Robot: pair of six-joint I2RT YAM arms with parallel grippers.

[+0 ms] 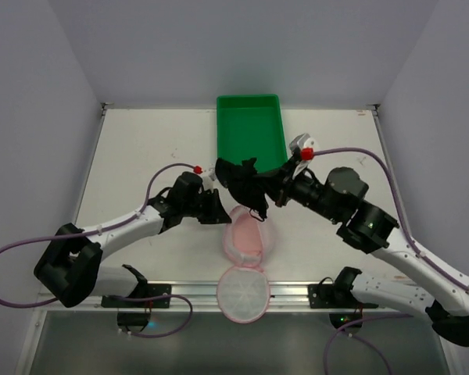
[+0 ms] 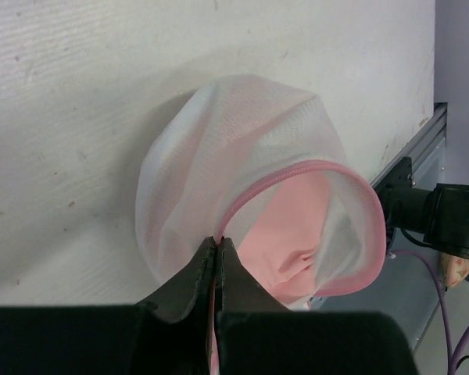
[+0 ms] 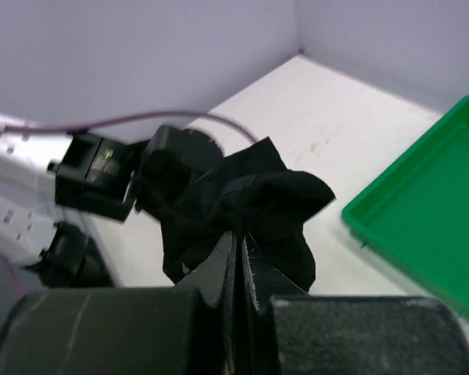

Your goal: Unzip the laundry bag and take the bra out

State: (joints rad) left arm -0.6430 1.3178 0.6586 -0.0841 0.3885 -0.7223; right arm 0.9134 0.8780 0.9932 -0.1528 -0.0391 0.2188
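A: Top view. We log the laundry bag [image 1: 245,241] lying on the desk [image 1: 141,156] near its front edge, with the round flap [image 1: 243,295] open and resting over the front rail. The black bra [image 1: 241,181] is outside the bag, pinched by the right tool [image 1: 264,191] beside the green tray [image 1: 250,129].

B: Left wrist. We note the left tool [image 2: 219,248] pressed together on the bag's pink zipper trim [image 2: 297,168].

A: Right wrist. We confirm that tool's tips are clamped on bunched bra fabric, clear of the desk.

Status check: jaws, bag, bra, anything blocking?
Left gripper jaws shut on laundry bag rim. Right gripper jaws shut on bra, out of unzipped bag. Green tray beyond; nothing blocking.
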